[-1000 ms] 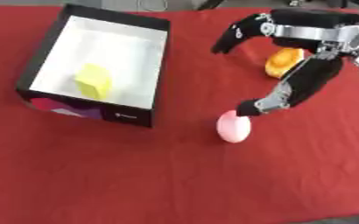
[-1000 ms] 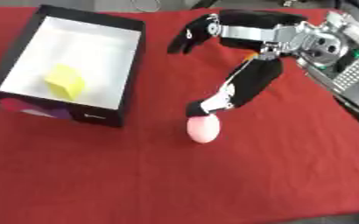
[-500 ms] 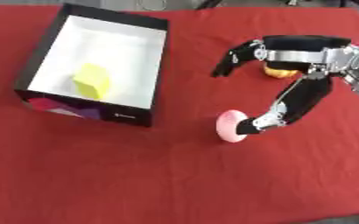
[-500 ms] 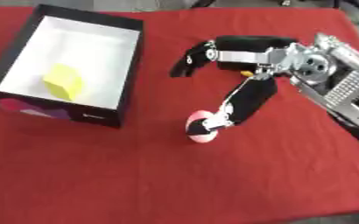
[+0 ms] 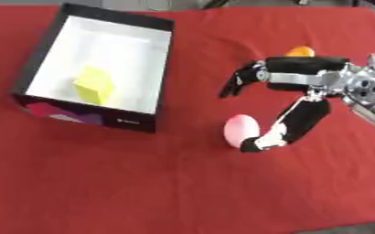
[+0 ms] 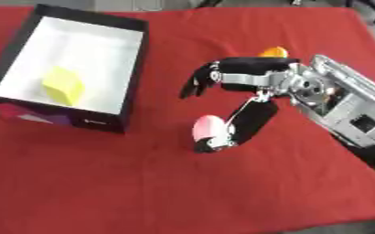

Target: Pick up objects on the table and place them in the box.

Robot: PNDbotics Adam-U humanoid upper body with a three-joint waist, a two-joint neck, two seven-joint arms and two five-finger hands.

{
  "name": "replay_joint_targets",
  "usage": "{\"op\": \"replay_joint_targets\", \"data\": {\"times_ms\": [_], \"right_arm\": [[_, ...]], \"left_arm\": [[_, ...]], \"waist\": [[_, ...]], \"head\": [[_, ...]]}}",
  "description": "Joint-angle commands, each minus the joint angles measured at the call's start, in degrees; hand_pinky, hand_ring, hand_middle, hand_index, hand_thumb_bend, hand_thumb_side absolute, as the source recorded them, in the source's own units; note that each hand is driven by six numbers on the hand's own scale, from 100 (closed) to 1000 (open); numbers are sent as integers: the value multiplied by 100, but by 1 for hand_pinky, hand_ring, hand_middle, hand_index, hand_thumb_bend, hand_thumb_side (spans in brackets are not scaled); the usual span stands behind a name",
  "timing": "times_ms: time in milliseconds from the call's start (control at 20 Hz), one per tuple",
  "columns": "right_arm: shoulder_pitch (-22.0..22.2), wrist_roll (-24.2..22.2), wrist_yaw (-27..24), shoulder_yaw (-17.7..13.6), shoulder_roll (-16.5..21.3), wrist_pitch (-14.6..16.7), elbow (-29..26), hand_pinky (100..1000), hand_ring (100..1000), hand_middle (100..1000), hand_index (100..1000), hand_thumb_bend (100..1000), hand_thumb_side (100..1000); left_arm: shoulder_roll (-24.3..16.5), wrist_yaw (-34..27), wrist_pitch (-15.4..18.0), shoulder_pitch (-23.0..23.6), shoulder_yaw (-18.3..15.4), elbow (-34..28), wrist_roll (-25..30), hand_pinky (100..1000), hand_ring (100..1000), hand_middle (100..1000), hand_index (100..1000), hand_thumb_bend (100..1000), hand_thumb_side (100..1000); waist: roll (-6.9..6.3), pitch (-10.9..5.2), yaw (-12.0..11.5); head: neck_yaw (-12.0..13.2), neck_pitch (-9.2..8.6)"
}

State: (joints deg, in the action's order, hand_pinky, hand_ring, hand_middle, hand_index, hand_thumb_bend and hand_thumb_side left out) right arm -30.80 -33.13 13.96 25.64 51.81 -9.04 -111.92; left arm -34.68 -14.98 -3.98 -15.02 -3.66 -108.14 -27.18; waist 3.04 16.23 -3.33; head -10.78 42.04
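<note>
A pink ball (image 5: 240,130) lies on the red cloth to the right of the box (image 5: 37,67). My right hand (image 5: 291,93) reaches in from the right and hangs over the pink object, its fingers spread above it and its thumb not yet touching the object. The hand is open and nothing is lifted. A yellow block (image 5: 93,85) lies inside the white-lined box. An orange object (image 5: 299,51) shows behind the right hand, partly hidden by it. My left hand shows in neither view.
The red cloth (image 5: 142,192) covers the whole table, with bare room in front and to the left of the pink object. The box has black walls and a patterned front side. The table's far edge runs along the top.
My right hand has moved down and toward me, its thumb still above the pink object. The camera view has shifted, so the orange object looks farther behind the hand.
</note>
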Motion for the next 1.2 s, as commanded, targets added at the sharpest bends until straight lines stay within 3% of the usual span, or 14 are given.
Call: {"op": "replay_joint_targets", "data": {"times_ms": [50,600,1200], "right_arm": [[-47,53,189,-5,33,65,126,878,806,777,835,521,424],[6,159,819,100,-5,331,790,861,802,774,831,499,413],[88,93,1004,92,79,487,988,819,738,704,782,468,359]], "left_arm": [[-67,17,-12,-14,-19,-69,-2,840,698,755,839,807,600],[-27,56,-5,5,-10,-74,0,838,696,753,837,810,599],[1,57,-1,12,-21,-72,-53,835,693,751,833,814,595]], "waist": [[-12,1,-7],[-31,37,-25],[-37,66,-4]], "head": [[-35,-85],[-72,-132],[-59,-143]]}}
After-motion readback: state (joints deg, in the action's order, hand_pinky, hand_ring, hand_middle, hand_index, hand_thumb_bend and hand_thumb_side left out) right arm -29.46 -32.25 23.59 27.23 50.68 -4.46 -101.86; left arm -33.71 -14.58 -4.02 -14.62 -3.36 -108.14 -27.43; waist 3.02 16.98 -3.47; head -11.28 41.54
